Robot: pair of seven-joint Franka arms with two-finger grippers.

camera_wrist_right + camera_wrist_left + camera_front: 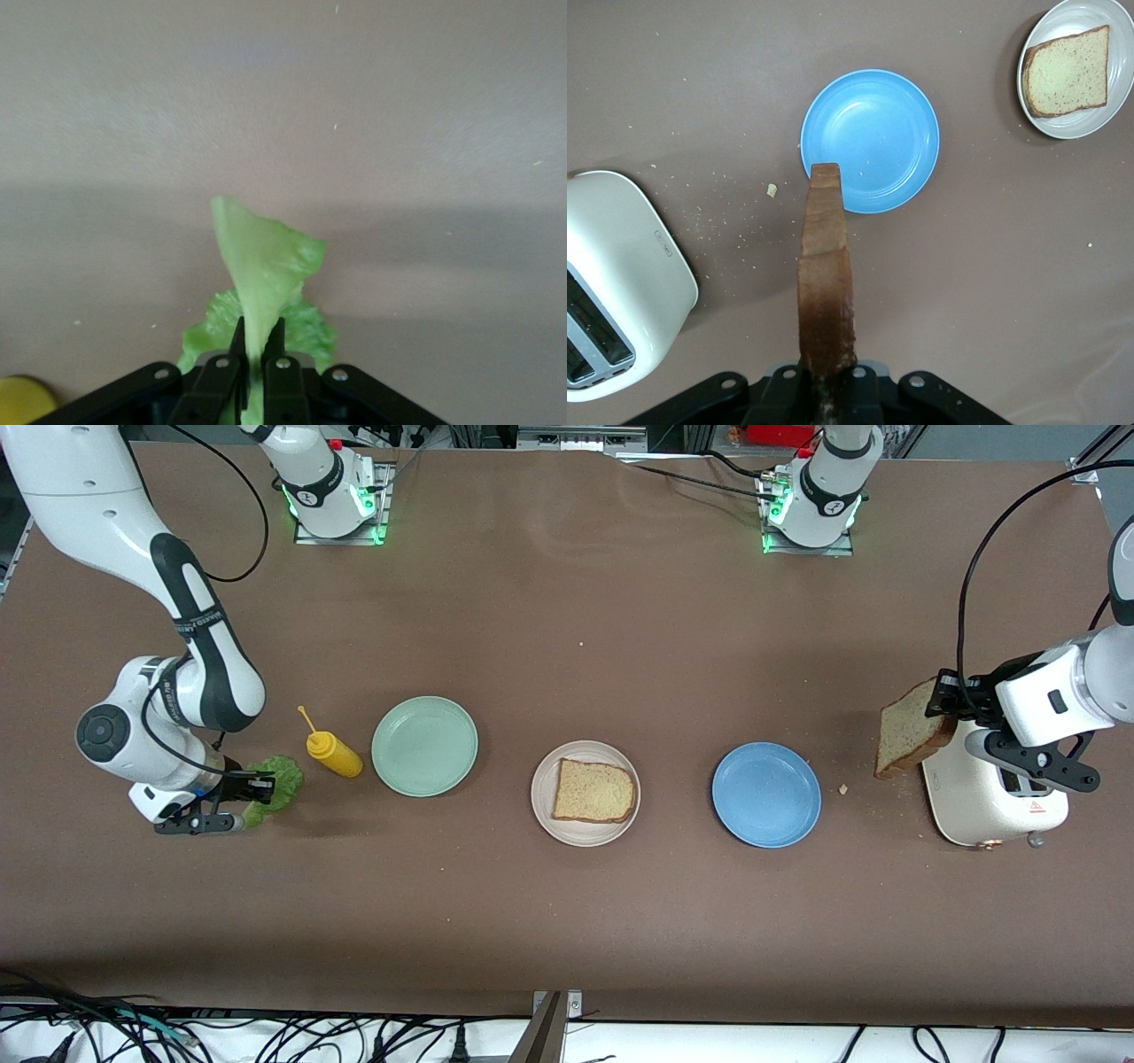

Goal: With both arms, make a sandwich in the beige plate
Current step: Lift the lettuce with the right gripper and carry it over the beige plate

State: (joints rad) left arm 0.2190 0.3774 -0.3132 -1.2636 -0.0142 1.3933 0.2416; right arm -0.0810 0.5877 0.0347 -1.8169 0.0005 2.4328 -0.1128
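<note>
In the front view sits the beige plate with one bread slice lying flat in it, mid-table between the mint-green plate and the blue plate. What the next move turns on is that both remaining layers lie at opposite ends of the table from that plate, each already in a grip. The right gripper is low at its own arm's end of the table, beside the yellow mustard bottle, its jaws clenched on the lettuce leaf; the right wrist view shows the leaf pinched at its stem end and sticking out lengthwise from the jaws. The left gripper is above the white toaster, its jaws grasping the second bread slice by one edge, the slice on edge and hanging down toward the table. From the left wrist camera that slice points its long axis at the blue plate, with the beige plate well off to one side of that line. By my judgement the lettuce should go first, so the right arm must carry across the green plate while the left waits.
</note>
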